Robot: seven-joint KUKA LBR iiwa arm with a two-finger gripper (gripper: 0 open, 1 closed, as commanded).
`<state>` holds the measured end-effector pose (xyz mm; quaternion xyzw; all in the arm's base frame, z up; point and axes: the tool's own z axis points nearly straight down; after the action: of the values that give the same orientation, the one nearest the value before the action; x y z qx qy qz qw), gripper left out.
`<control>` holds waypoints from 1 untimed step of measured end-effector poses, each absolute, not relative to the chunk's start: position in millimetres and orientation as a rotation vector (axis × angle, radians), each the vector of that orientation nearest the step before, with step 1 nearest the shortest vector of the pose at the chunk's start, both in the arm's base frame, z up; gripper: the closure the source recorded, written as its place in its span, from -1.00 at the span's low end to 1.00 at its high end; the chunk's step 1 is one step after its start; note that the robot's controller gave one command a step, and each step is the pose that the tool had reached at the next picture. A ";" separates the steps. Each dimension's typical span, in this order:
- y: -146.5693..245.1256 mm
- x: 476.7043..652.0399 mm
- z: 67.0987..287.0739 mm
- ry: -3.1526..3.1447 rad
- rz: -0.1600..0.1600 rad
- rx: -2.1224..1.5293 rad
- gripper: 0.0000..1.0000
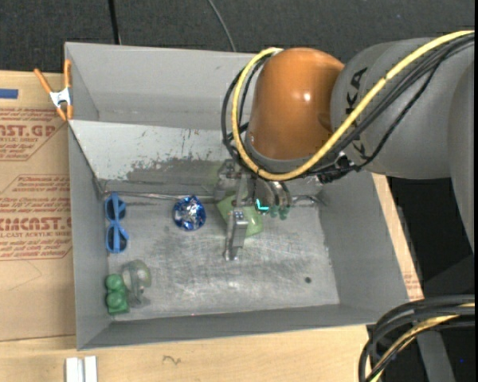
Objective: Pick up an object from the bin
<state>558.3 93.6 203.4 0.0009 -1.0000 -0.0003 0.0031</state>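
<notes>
Nearest me in the grey metal bin (223,321), a small knobbly green plastic piece (115,298) sits in the left corner, touching a clear round cap (136,277). Beyond lie blue plastic toy glasses (115,224), then a shiny blue ball (189,212). Mid-bin, my hand (233,245) is down against a pale green lump (255,225); I cannot tell whether it is open or closed.

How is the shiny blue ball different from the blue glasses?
The blue ball is round and glinting; the blue glasses are flat, with two loops. The ball lies nearer the gripper; the glasses lie by the bin's left wall. Both are blue and rest on the bin floor.
</notes>
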 end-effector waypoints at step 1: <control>115.8 590.9 86.1 -3.145 -0.002 0.202 -1.00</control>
<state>590.9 115.8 86.1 0.0641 -0.9979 -0.0005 -0.0048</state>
